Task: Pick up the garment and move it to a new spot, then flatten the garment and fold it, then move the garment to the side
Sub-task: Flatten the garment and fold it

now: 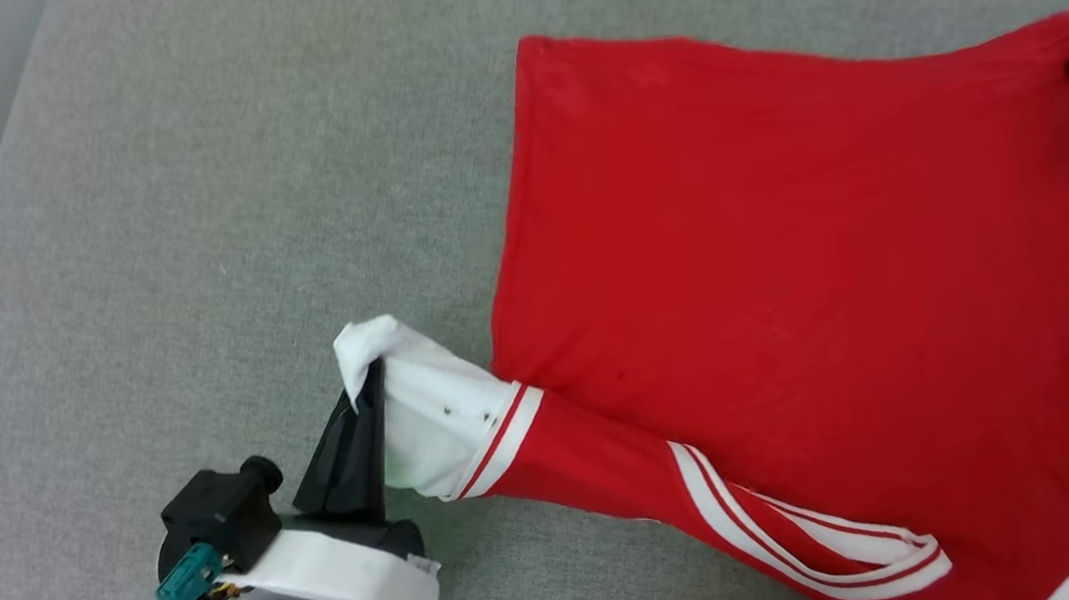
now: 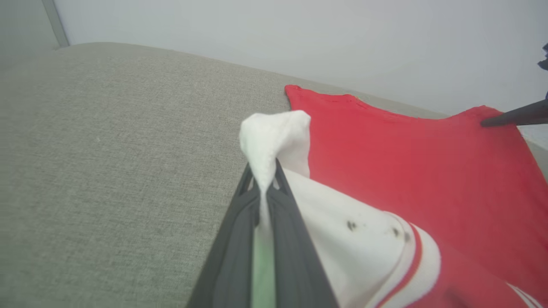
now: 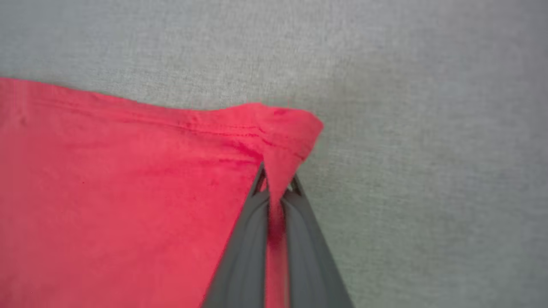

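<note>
My left gripper (image 1: 366, 390) nips the red jersey shirt (image 1: 792, 261) by its white sleeve tip, right gripper (image 3: 277, 186) its far-right corner. Tiny bites, so a tug could slip them.

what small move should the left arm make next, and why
Probably draw the left gripper outward, away from the red body of the garment: it pinches the white sleeve, which sits bunched, while the right gripper holds a far corner.

Garment (image 1: 789, 241): red jersey, spread mostly flat, plain red side up, on grey cushion (image 1: 184, 229), centre to 3 o'clock in head view. White sleeve (image 1: 427, 413) w/ red-white striped trim sticks out toward 8 o'clock, tip bunched & lifted. Hem corner (image 1: 1063, 38) at 2 o'clock puckered.
</note>
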